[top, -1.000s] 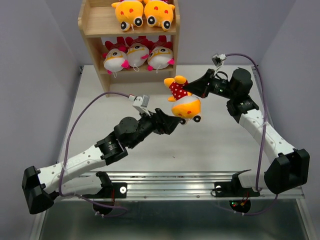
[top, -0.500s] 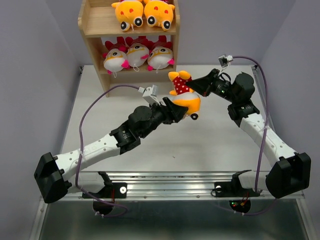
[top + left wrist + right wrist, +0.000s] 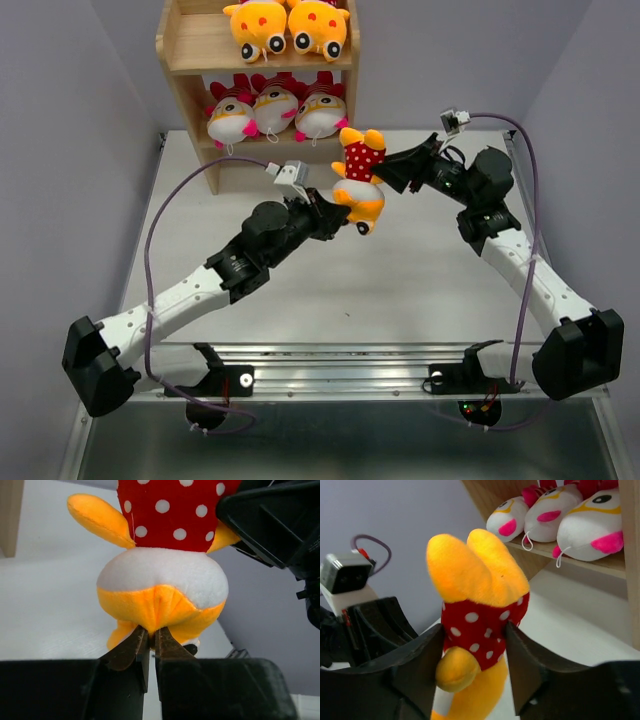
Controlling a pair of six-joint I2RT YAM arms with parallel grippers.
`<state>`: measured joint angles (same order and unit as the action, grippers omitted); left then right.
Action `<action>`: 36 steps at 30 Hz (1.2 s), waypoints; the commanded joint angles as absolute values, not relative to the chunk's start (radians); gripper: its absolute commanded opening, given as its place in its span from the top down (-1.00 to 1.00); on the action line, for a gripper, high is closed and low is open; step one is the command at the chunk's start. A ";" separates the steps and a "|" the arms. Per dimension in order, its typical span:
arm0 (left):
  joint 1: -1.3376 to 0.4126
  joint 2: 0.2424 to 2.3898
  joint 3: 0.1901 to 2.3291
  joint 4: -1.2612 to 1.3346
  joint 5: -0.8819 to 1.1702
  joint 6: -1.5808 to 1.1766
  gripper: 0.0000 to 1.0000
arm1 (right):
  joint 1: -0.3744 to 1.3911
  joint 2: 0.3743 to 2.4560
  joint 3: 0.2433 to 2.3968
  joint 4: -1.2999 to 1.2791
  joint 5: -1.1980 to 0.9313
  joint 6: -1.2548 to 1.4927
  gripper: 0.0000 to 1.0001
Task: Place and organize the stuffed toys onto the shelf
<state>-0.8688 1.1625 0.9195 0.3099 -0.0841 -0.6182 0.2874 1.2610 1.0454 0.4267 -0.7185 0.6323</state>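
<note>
Left hand has just pinched the orange, red-dotted plush toy being released by the right hand near the pale wooden shelf, likely a handover.

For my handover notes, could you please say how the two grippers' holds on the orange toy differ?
The left gripper pinches a small fold at the head end of the orange toy, jaws almost closed; the right gripper is opening around its red dotted body, jaws wider apart. Only the left is shut on the toy.
</note>
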 commanded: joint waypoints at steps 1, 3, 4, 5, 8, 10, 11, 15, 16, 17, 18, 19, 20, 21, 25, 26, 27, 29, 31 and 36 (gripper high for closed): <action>-0.848 1.011 1.012 0.290 -0.130 -0.341 1.00 | 0.291 1.197 1.097 0.450 -0.779 0.510 -0.35; -0.841 0.970 1.034 0.234 -0.156 -0.240 1.00 | 0.291 1.172 1.111 0.442 -0.769 0.427 -0.67; -0.816 0.933 1.057 0.218 -0.160 -0.220 1.00 | 0.291 1.163 1.132 0.424 -0.761 0.398 -0.75; -0.798 0.914 1.071 0.201 -0.158 -0.207 1.00 | 0.291 1.154 1.143 0.413 -0.749 0.368 -0.81; -0.710 0.879 1.155 0.129 -0.143 -0.176 1.00 | 0.270 1.120 1.172 0.370 -0.710 0.266 -0.92; -0.654 0.893 1.240 0.068 -0.146 -0.153 1.00 | 0.259 1.097 1.174 0.333 -0.696 0.221 -0.93; -0.635 0.905 1.271 0.046 -0.146 -0.140 1.00 | 0.250 1.092 1.172 0.322 -0.692 0.215 -0.94; -0.542 1.003 1.452 -0.070 -0.132 -0.103 1.00 | 0.250 1.060 1.102 0.293 -0.687 0.201 -0.97; -0.519 1.046 1.488 -0.078 -0.117 -0.098 1.00 | 0.250 1.052 1.089 0.287 -0.684 0.195 -0.97; -0.491 1.067 1.558 -0.087 -0.104 -0.100 1.00 | 0.241 1.040 1.078 0.281 -0.681 0.190 -0.97; -0.433 1.087 1.593 -0.101 -0.086 -0.106 1.00 | 0.241 1.034 1.069 0.264 -0.673 0.178 -0.98; -0.401 1.127 1.624 -0.101 -0.048 -0.113 1.00 | 0.241 1.028 1.057 0.252 -0.670 0.172 -0.98; -0.368 1.149 1.684 -0.100 -0.028 -0.132 1.00 | 0.241 1.017 1.052 0.227 -0.663 0.167 -0.98; -0.339 1.170 1.715 -0.101 -0.008 -0.143 1.00 | 0.241 1.012 1.049 0.213 -0.661 0.158 -0.98; -0.168 1.310 1.860 -0.101 0.116 -0.198 1.00 | 0.232 0.976 1.028 0.166 -0.655 0.130 -0.99; -0.143 1.357 1.900 -0.085 0.158 -0.225 1.00 | 0.232 0.959 1.014 0.155 -0.650 0.118 -0.99; -0.120 1.358 1.922 -0.084 0.158 -0.241 1.00 | 0.232 0.951 1.008 0.150 -0.646 0.117 -0.99; -0.065 1.432 1.989 -0.071 0.205 -0.284 1.00 | 0.232 0.940 0.991 0.134 -0.637 0.114 -1.00; -0.040 1.502 2.035 -0.071 0.228 -0.307 1.00 | 0.223 0.922 0.977 0.126 -0.631 0.110 -1.00; 0.034 1.621 2.190 -0.081 0.252 -0.348 1.00 | 0.222 0.881 0.939 0.112 -0.609 0.107 -1.00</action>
<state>-0.0063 1.6062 2.0602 -0.1398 0.1875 -0.2970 0.2306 0.9138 0.9558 0.1177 -0.6434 0.1280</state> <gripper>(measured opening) 0.156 0.996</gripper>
